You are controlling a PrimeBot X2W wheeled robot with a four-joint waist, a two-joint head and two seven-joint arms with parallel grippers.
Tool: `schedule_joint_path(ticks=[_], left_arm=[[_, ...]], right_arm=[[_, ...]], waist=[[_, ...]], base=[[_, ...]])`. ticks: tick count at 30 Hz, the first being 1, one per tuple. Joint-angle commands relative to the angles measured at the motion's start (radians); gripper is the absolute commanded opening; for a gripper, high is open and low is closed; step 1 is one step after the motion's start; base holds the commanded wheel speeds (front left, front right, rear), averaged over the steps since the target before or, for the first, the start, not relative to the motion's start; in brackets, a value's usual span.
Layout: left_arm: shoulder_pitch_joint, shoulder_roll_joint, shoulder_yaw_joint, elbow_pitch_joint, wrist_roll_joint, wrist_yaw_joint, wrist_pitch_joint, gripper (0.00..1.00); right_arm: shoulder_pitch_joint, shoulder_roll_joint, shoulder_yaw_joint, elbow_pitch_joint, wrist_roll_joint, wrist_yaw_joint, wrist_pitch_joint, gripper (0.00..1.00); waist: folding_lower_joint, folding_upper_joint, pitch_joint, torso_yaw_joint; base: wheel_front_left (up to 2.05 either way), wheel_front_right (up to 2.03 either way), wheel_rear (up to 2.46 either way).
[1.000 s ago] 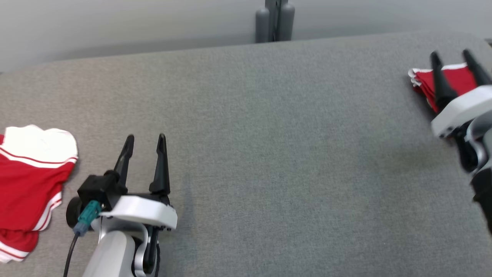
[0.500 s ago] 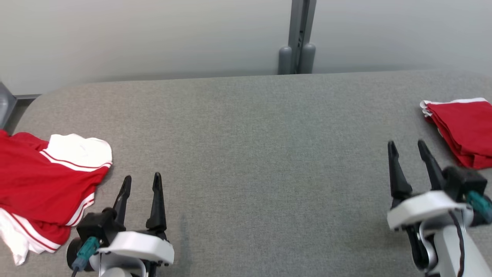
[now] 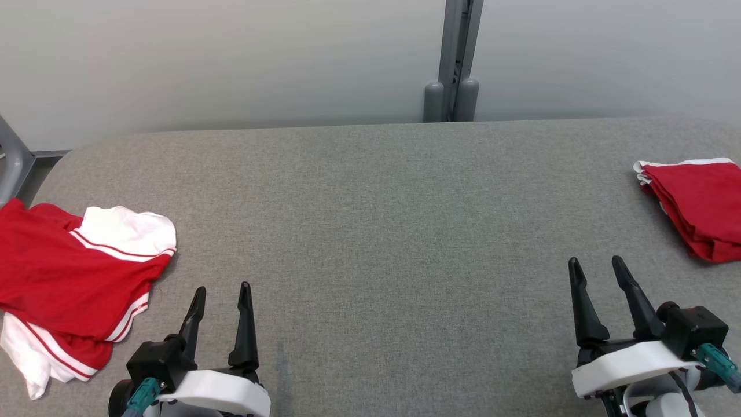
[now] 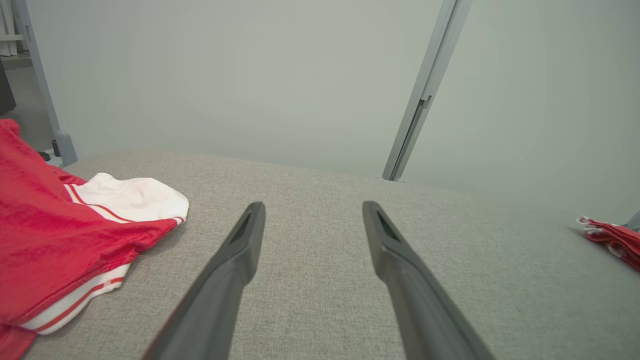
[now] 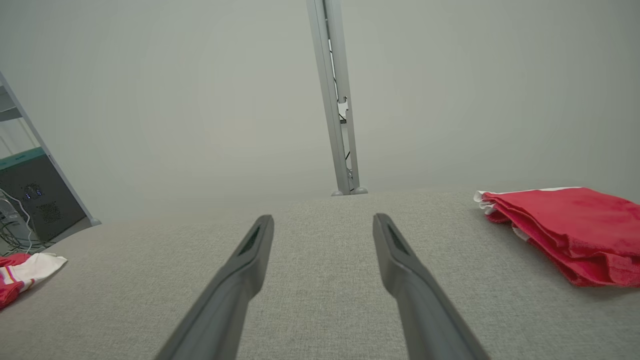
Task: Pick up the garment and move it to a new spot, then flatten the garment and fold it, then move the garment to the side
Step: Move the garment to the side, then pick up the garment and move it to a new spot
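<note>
left gripper (image 3: 222, 288): jaws apart, holding nothing, fingers pointing forward
right gripper (image 3: 596, 263): jaws apart, holding nothing, fingers pointing forward

The head camera looks down from over the table's (image 3: 382, 202) near edge toward the far wall. Both wrist cameras sit low and face the same way. They share the post (image 4: 415, 115), the crumpled garment (image 4: 65, 235) at the left edge and the folded garment (image 5: 565, 225) at the right.

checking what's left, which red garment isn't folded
The crumpled garment at the left, near the left gripper, white parts showing; the folded garment at the right is a neat stack.
</note>
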Motion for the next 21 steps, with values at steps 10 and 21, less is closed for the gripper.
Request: schedule_joint_path(ticks=[10, 21], left_arm=[[-0.009, 0.004, 0.007, 0.002, 0.013, 0.001, -0.001, 1.00], [-0.016, 0.003, 0.000, 0.017, 0.014, -0.007, -0.001, 1.00]], right_arm=[[0.009, -0.006, -0.011, 0.013, -0.007, 0.000, 0.002, 1.00], [0.014, -0.006, -0.026, 0.016, -0.037, 0.000, 0.008, 1.00]], waist=[[0.0000, -0.0001, 0.006, 0.007], [0.0000, -0.0001, 0.000, 0.020]], base=[[0.00, 0.00, 0.00], [0.00, 0.00, 0.00]])
